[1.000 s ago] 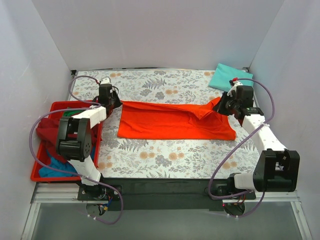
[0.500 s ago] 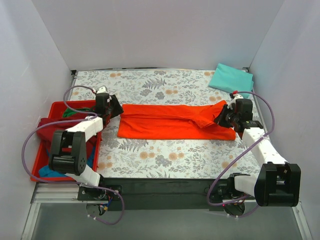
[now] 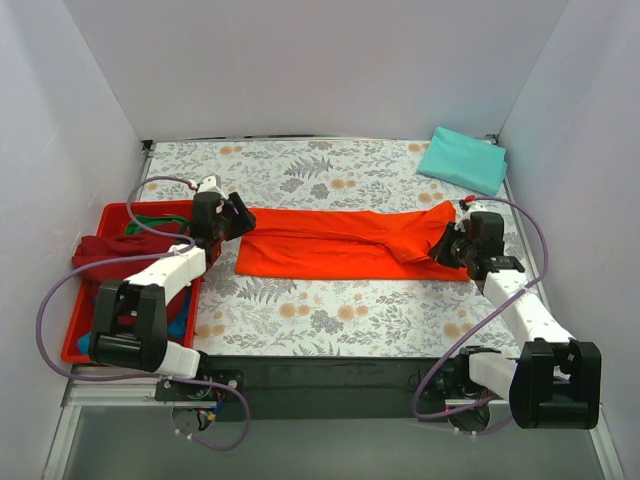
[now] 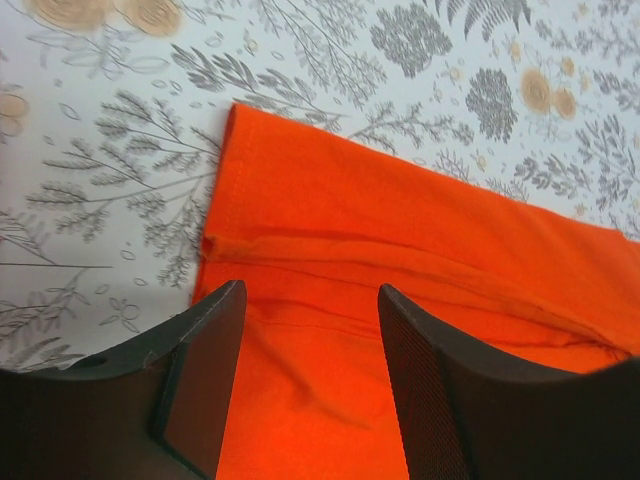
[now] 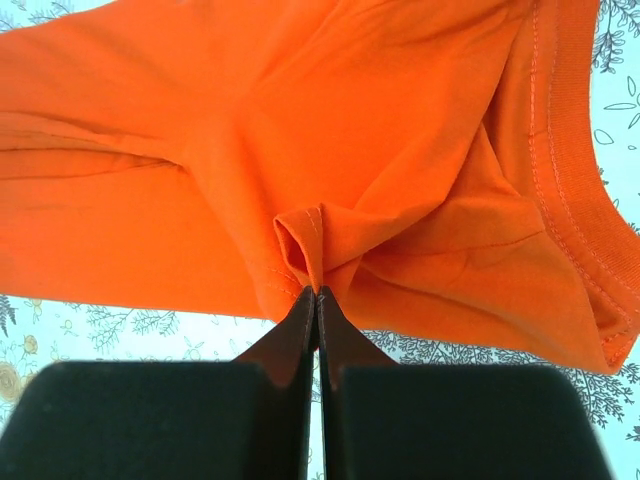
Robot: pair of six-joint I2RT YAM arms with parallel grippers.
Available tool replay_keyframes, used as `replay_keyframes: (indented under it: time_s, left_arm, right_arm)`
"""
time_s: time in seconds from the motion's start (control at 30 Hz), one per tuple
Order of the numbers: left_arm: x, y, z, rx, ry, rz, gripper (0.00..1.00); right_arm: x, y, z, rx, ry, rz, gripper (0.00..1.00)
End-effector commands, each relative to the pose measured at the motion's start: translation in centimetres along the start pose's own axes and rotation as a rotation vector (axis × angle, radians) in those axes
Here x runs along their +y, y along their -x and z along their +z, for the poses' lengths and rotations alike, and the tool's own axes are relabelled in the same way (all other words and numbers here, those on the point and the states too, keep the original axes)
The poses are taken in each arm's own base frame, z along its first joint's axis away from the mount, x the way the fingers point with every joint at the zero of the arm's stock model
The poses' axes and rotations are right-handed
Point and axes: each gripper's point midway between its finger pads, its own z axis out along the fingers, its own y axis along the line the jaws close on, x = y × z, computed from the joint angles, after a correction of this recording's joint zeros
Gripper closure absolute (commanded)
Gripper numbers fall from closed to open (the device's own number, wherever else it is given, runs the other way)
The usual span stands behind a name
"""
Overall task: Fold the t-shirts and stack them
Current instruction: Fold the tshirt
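Note:
An orange-red t-shirt (image 3: 340,245) lies across the middle of the table, folded lengthwise into a long band. My left gripper (image 3: 238,218) hovers over the band's left end, open, with bare cloth (image 4: 310,400) between its fingers. At the right end my right gripper (image 3: 452,245) is shut on a pinched hem fold (image 5: 305,245) of the orange-red t-shirt (image 5: 330,130). A folded mint-teal t-shirt (image 3: 462,160) rests at the back right corner. Maroon (image 3: 100,255), green (image 3: 150,222) and blue (image 3: 88,345) t-shirts are heaped in the red tray.
The red plastic tray (image 3: 112,212) sits at the table's left edge, beside the left arm. White walls close in the back and both sides. Flower-print cloth (image 3: 330,310) covers the table in front of the orange-red t-shirt.
The left gripper has let go of the shirt's left end and opened. The right gripper has carried its end of the shirt forward and down, flattening the raised fold.

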Motion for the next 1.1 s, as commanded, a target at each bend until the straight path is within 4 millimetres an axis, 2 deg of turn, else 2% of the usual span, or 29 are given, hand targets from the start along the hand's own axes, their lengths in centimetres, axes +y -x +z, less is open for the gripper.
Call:
replay_keyframes:
  time_s: [0.0, 0.1, 0.17, 0.23, 0.3, 0.33, 0.43, 0.6, 0.67, 0.83, 0.93, 1.07]
  left_arm:
    - [-2.1, 0.1, 0.4, 0.005, -0.080, 0.021, 0.46]
    - [-2.2, -0.5, 0.9, 0.019, -0.090, 0.023, 0.46]
    - [-2.3, -0.7, 1.3, 0.020, -0.094, 0.027, 0.46]
    - [-2.4, -0.8, 1.9, 0.022, -0.094, 0.035, 0.46]
    - [-2.4, -0.7, 2.6, 0.023, -0.092, 0.041, 0.46]
    - [-3.4, 0.5, 2.8, -0.004, -0.115, 0.047, 0.46]
    - [-5.2, 1.2, 3.5, -0.014, -0.161, 0.071, 0.46]
    - [-6.2, 0.1, 5.3, 0.005, -0.175, 0.103, 0.46]
    - [-5.9, -1.3, 6.2, 0.047, -0.167, 0.108, 0.46]
    - [-5.0, -3.7, 7.0, 0.109, -0.135, 0.110, 0.46]
    - [-4.3, -4.6, 7.0, 0.136, -0.107, 0.110, 0.46]
    - [-4.2, -5.1, 5.9, 0.129, -0.109, 0.105, 0.46]
  right_arm:
    - [0.4, 0.5, -0.4, -0.047, 0.018, -0.010, 0.98]
    - [0.4, 0.1, -0.7, -0.048, 0.024, -0.010, 0.98]
    - [0.2, -0.4, -0.9, -0.043, 0.017, -0.009, 0.91]
    - [0.2, -0.2, -1.4, -0.059, 0.011, -0.015, 0.80]
    - [0.2, -0.1, -1.8, -0.068, 0.002, -0.017, 0.73]
    - [0.6, 0.4, -2.3, -0.093, 0.011, -0.024, 0.71]
    - [1.7, 1.3, -3.0, -0.124, 0.041, -0.039, 0.70]
    - [3.4, 2.5, -3.3, -0.151, 0.067, -0.073, 0.69]
    - [3.7, 2.3, -2.8, -0.142, 0.074, -0.079, 0.69]
    - [3.8, 1.4, -1.6, -0.108, 0.093, -0.085, 0.69]
    - [3.9, 1.1, -1.3, -0.104, 0.103, -0.092, 0.69]
    - [3.9, 0.9, -1.1, -0.103, 0.101, -0.102, 0.70]
